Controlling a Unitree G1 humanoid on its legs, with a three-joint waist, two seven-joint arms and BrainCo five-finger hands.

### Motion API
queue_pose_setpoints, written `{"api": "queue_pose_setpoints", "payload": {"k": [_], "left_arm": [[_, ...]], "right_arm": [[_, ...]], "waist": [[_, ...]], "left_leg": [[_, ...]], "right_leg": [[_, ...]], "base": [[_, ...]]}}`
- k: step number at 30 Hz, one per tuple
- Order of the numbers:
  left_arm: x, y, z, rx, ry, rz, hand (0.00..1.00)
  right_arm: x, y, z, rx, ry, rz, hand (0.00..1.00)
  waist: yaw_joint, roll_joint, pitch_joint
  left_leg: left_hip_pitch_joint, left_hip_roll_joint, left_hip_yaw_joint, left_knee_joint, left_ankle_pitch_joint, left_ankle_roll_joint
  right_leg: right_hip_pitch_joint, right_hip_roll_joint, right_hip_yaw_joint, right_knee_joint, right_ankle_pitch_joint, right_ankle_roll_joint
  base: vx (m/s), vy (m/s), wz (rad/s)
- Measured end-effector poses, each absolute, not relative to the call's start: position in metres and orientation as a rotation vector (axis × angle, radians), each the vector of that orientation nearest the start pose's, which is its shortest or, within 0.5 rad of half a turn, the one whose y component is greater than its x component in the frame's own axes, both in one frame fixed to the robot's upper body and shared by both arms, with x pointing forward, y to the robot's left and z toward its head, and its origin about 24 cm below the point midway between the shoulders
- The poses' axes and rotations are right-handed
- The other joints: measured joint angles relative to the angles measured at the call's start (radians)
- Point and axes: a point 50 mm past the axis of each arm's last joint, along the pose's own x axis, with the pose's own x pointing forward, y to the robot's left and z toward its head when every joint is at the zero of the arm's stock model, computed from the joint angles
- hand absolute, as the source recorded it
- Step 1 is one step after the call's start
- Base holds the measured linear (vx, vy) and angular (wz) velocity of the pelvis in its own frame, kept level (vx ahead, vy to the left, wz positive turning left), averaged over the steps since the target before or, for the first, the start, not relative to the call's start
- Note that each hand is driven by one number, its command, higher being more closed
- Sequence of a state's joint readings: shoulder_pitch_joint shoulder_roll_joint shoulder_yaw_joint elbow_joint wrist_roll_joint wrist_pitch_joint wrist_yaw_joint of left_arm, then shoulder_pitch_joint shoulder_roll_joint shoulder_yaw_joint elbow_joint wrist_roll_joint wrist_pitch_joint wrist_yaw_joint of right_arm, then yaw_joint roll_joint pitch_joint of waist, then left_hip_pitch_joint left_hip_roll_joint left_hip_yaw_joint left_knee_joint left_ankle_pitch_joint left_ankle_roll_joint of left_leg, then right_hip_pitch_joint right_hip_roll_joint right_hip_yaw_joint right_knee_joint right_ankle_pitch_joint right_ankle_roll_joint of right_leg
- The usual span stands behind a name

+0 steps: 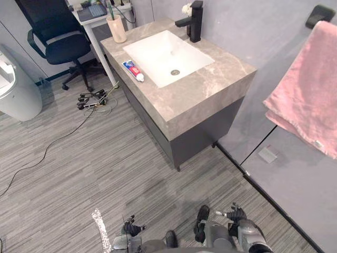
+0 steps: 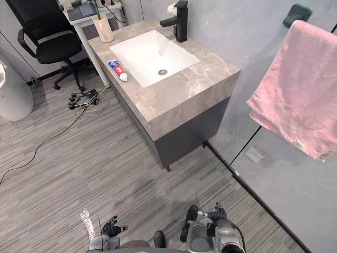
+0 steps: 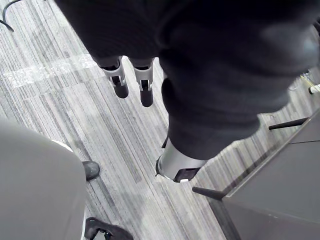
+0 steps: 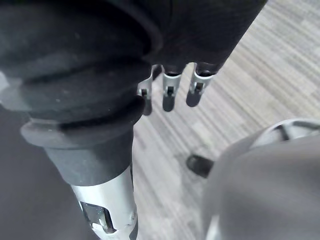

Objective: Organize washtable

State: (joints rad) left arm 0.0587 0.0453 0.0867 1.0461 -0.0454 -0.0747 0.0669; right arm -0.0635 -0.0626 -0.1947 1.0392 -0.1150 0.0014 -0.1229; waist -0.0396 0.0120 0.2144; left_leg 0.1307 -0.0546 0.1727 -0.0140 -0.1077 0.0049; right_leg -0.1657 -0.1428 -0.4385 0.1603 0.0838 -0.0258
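Note:
The washtable point(image 1: 210, 95) is a grey marble counter on a dark cabinet, with a white sink point(image 1: 166, 55) sunk into it. A black faucet point(image 1: 192, 21) stands at the sink's far edge. On the counter left of the sink lies a toothpaste tube point(image 1: 133, 70). A beige cup point(image 1: 116, 27) with a toothbrush in it stands at the far left corner. A pink towel point(image 1: 310, 95) hangs from a wall hook at the right. My left hand point(image 3: 120, 82) and right hand point(image 4: 169, 95) hang low over the floor, well short of the washtable, fingers straight and holding nothing.
A black office chair point(image 1: 60, 37) and a white desk point(image 1: 97, 18) stand beyond the washtable's left end. Cables and a power strip point(image 1: 92, 100) lie on the striped floor beside it. A white toilet stands at the far left.

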Motion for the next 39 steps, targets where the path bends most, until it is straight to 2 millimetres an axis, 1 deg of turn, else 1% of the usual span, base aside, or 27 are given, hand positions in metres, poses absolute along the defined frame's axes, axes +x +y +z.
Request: {"api": "queue_pose_setpoints", "payload": {"k": [1, 2, 3, 4, 5, 6, 7, 9, 10, 11, 13, 14, 15, 16, 17, 19, 21, 22, 23, 24, 25, 27, 30, 32, 35, 39], "left_arm": [[0.109, 0.184, -0.158, -0.014, 1.028, 0.211, 0.0], [0.108, 0.184, -0.158, -0.015, 1.03, 0.212, 0.0], [0.108, 0.184, -0.158, -0.015, 1.031, 0.214, 0.0], [0.107, 0.187, -0.158, -0.025, 1.03, 0.235, 0.0], [0.106, 0.189, -0.158, -0.028, 1.029, 0.247, 0.0], [0.107, 0.193, -0.157, -0.034, 1.02, 0.267, 0.0], [0.105, 0.193, -0.157, -0.041, 1.024, 0.278, 0.0], [0.1, 0.186, -0.159, -0.069, 1.037, 0.284, 0.0], [0.099, 0.185, -0.16, -0.073, 1.039, 0.283, 0.0], [0.099, 0.184, -0.16, -0.078, 1.04, 0.283, 0.0], [0.099, 0.184, -0.16, -0.096, 1.036, 0.291, 0.0], [0.099, 0.185, -0.159, -0.094, 1.035, 0.293, 0.0], [0.099, 0.186, -0.159, -0.094, 1.035, 0.293, 0.0], [0.1, 0.186, -0.159, -0.095, 1.034, 0.295, 0.0], [0.1, 0.187, -0.159, -0.096, 1.033, 0.297, 0.0], [0.101, 0.188, -0.159, -0.096, 1.027, 0.299, 0.0], [0.102, 0.187, -0.158, -0.103, 1.023, 0.302, 0.0], [0.102, 0.188, -0.158, -0.102, 1.022, 0.302, 0.0], [0.103, 0.188, -0.158, -0.101, 1.019, 0.3, 0.0], [0.103, 0.191, -0.157, -0.098, 1.013, 0.306, 0.0], [0.103, 0.193, -0.157, -0.09, 1.013, 0.309, 0.0], [0.102, 0.196, -0.157, -0.08, 1.018, 0.31, 0.0], [0.101, 0.198, -0.157, -0.067, 1.026, 0.307, 0.0], [0.101, 0.198, -0.157, -0.057, 1.028, 0.302, 0.0], [0.1, 0.197, -0.157, -0.054, 1.031, 0.301, 0.0], [0.1, 0.197, -0.157, -0.053, 1.03, 0.301, 0.0]], "right_arm": [[0.151, -0.202, -0.143, -0.126, 0.975, -0.249, 0.0], [0.15, -0.204, -0.143, -0.125, 0.976, -0.25, 0.0], [0.149, -0.204, -0.144, -0.123, 0.979, -0.248, 0.0], [0.146, -0.203, -0.145, -0.121, 0.985, -0.245, 0.0], [0.142, -0.203, -0.146, -0.12, 0.996, -0.243, 0.0], [0.136, -0.202, -0.149, -0.117, 1.014, -0.241, 0.0], [0.134, -0.202, -0.149, -0.113, 1.017, -0.244, 0.0], [0.132, -0.209, -0.149, -0.113, 1.023, -0.268, 0.0], [0.131, -0.209, -0.15, -0.114, 1.027, -0.269, 0.0], [0.129, -0.21, -0.15, -0.116, 1.034, -0.27, 0.0], [0.127, -0.209, -0.151, -0.115, 1.045, -0.27, 0.0], [0.126, -0.209, -0.152, -0.113, 1.048, -0.269, 0.0], [0.125, -0.209, -0.152, -0.114, 1.052, -0.269, 0.0], [0.124, -0.209, -0.153, -0.114, 1.059, -0.268, 0.0], [0.123, -0.208, -0.154, -0.114, 1.068, -0.266, 0.0], [0.125, -0.205, -0.154, -0.116, 1.065, -0.257, 0.0], [0.125, -0.204, -0.154, -0.112, 1.064, -0.257, 0.0], [0.126, -0.203, -0.154, -0.109, 1.062, -0.255, 0.0], [0.128, -0.201, -0.154, -0.103, 1.059, -0.255, 0.0], [0.132, -0.199, -0.153, -0.099, 1.051, -0.25, 0.0], [0.136, -0.197, -0.152, -0.096, 1.04, -0.245, 0.0], [0.14, -0.195, -0.15, -0.095, 1.03, -0.241, 0.0], [0.14, -0.193, -0.151, -0.116, 1.033, -0.225, 0.0], [0.14, -0.192, -0.151, -0.126, 1.033, -0.218, 0.0], [0.134, -0.188, -0.154, -0.138, 1.055, -0.198, 0.0], [0.133, -0.184, -0.154, -0.173, 1.057, -0.161, 0.0]], "waist": [[-0.002, -0.004, 0.0], [-0.005, -0.002, 0.001], [-0.005, 0.002, 0.0], [-0.002, -0.005, 0.001], [-0.002, -0.015, -0.003], [0.004, -0.041, -0.019], [0.003, -0.039, -0.025], [0.002, 0.002, -0.045], [0.003, 0.008, -0.049], [0.006, 0.013, -0.05], [0.017, 0.016, -0.054], [0.022, 0.02, -0.059], [0.023, 0.017, -0.061], [0.027, 0.016, -0.062], [0.03, 0.014, -0.064], [0.034, 0.01, -0.064], [0.038, 0.011, -0.065], [0.039, 0.011, -0.065], [0.053, 0.009, -0.066], [0.066, 0.002, -0.071], [0.067, -0.005, -0.074], [0.063, -0.013, -0.077], [0.058, -0.018, -0.077], [0.055, -0.019, -0.077], [0.055, -0.021, -0.077], [0.055, -0.027, -0.075]], "left_leg": [[0.011, 0.003, -0.016, -0.002, 0.0, 0.0], [0.022, 0.014, -0.033, -0.001, 0.003, 0.006], [0.021, 0.022, -0.037, 0.006, 0.005, 0.007], [0.017, 0.032, -0.053, 0.029, 0.004, 0.006], [0.015, 0.03, -0.073, 0.037, 0.002, 0.003], [0.006, 0.028, -0.113, 0.045, 0.0, -0.008], [-0.009, 0.039, -0.131, 0.046, 0.004, -0.016], [-0.03, 0.083, -0.166, 0.031, 0.023, -0.047], [-0.03, 0.095, -0.172, 0.023, 0.026, -0.052], [-0.03, 0.112, -0.176, 0.014, 0.028, -0.056], [-0.025, 0.142, -0.199, 0.021, 0.019, -0.076], [-0.029, 0.15, -0.209, 0.032, 0.016, -0.08], [-0.034, 0.152, -0.213, 0.034, 0.016, -0.08], [-0.038, 0.155, -0.219, 0.036, 0.018, -0.082], [-0.045, 0.155, -0.223, 0.043, 0.019, -0.087], [-0.077, 0.15, -0.207, 0.087, 0.022, -0.094], [-0.095, 0.151, -0.079, 0.119, 0.023, -0.095], [-0.103, 0.153, -0.039, 0.129, 0.024, -0.094], [-0.107, 0.152, 0.008, 0.134, 0.033, -0.083], [-0.104, 0.144, 0.01, 0.125, 0.036, -0.078], [-0.101, 0.136, 0.003, 0.11, 0.047, -0.069], [-0.094, 0.121, -0.009, 0.078, 0.074, -0.067], [-0.079, 0.111, -0.012, 0.022, 0.107, -0.064], [-0.072, 0.109, -0.019, -0.001, 0.116, -0.056], [-0.043, 0.11, -0.029, -0.074, 0.159, -0.054], [-0.042, 0.109, -0.036, -0.087, 0.171, -0.047]], "right_leg": [[-0.015, 0.01, 0.068, 0.053, -0.008, 0.006], [-0.02, 0.025, 0.181, 0.108, -0.035, 0.0], [-0.028, 0.031, 0.234, 0.152, -0.066, 0.002], [-0.035, 0.034, 0.309, 0.238, -0.134, 0.02], [-0.029, 0.034, 0.338, 0.254, -0.166, 0.034], [-0.023, 0.036, 0.352, 0.251, -0.216, 0.048], [-0.023, 0.041, 0.326, 0.236, -0.226, 0.041], [-0.001, 0.085, 0.278, 0.154, -0.216, 0.039], [0.011, 0.097, 0.27, 0.127, -0.206, 0.035], [0.032, 0.113, 0.255, 0.096, -0.195, 0.041], [0.084, 0.141, 0.217, 0.029, -0.179, 0.025], [0.11, 0.146, 0.189, -0.003, -0.172, 0.013], [0.118, 0.148, 0.178, -0.014, -0.17, 0.012], [0.136, 0.148, 0.15, -0.027, -0.163, 0.0], [0.145, 0.144, 0.13, -0.03, -0.163, 0.0], [0.167, 0.123, 0.088, -0.034, -0.163, 0.0], [0.198, 0.101, 0.052, -0.036, -0.163, 0.0], [0.206, 0.094, 0.04, -0.036, -0.164, 0.001], [0.215, 0.086, 0.034, -0.036, -0.168, 0.008], [0.215, 0.082, 0.034, -0.039, -0.169, 0.01], [0.215, 0.076, 0.034, -0.044, -0.17, 0.01], [0.214, 0.065, 0.034, -0.045, -0.168, 0.012], [0.214, 0.061, 0.035, -0.048, -0.164, 0.02], [0.214, 0.064, 0.036, -0.053, -0.165, 0.023], [0.213, 0.073, 0.035, -0.057, -0.163, 0.026], [0.212, 0.074, 0.031, -0.058, -0.166, 0.038]], "base": [[0.01, -0.021, 0.19], [0.02, -0.036, 0.31], [0.04, -0.059, 0.58], [0.05, -0.139, 0.61], [0.07, -0.217, 0.77], [0.07, -0.22, 0.67], [0.09, -0.192, 0.73], [0.15, -0.167, 0.51], [0.16, -0.151, 0.28], [0.14, -0.136, 0.21], [0.17, -0.112, 0.35], [0.15, -0.068, 0.47], [0.16, -0.034, 0.62], [0.12, -0.01, 0.64], [0.16, 0.025, 0.79], [0.11, 0.064, 0.83], [0.05, 0.107, 0.82], [0.02, 0.123, 0.71], [0.01, 0.111, 0.55], [0.03, 0.119, 0.45], [0.03, 0.083, 0.24], [-0.01, 0.053, 0.23], [-0.07, 0.02, 0.07], [-0.1, -0.01, 0.04], [-0.12, -0.03, 0.08], [-0.13, -0.001, 0.05]]}}
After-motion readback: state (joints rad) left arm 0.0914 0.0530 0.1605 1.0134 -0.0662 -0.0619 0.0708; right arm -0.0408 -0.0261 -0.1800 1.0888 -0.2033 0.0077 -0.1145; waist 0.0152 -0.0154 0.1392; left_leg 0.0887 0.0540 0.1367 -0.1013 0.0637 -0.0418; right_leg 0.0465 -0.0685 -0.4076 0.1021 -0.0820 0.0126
